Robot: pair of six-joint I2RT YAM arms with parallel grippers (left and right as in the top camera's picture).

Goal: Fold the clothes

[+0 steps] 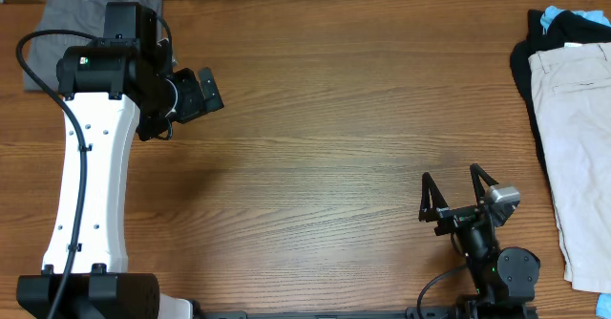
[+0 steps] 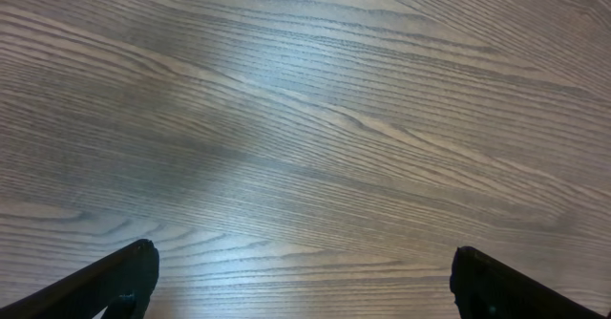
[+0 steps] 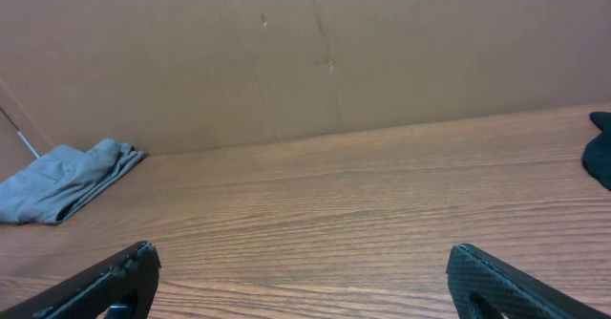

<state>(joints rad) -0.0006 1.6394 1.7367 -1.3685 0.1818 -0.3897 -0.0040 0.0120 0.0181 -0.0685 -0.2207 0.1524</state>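
Note:
A folded grey garment (image 1: 76, 13) lies at the far left corner of the table, partly hidden under my left arm; it also shows in the right wrist view (image 3: 67, 180). A pile of clothes lies at the right edge: beige shorts (image 1: 578, 138) on top of a black garment (image 1: 530, 71), with a blue piece (image 1: 554, 17) at the back. My left gripper (image 1: 205, 92) is open and empty above bare wood near the grey garment. My right gripper (image 1: 456, 197) is open and empty near the front edge, left of the pile.
The wooden table (image 1: 325, 118) runs between the two arms. A brown cardboard wall (image 3: 286, 52) stands along the far edge. The black garment's edge (image 3: 601, 157) shows at the right in the right wrist view.

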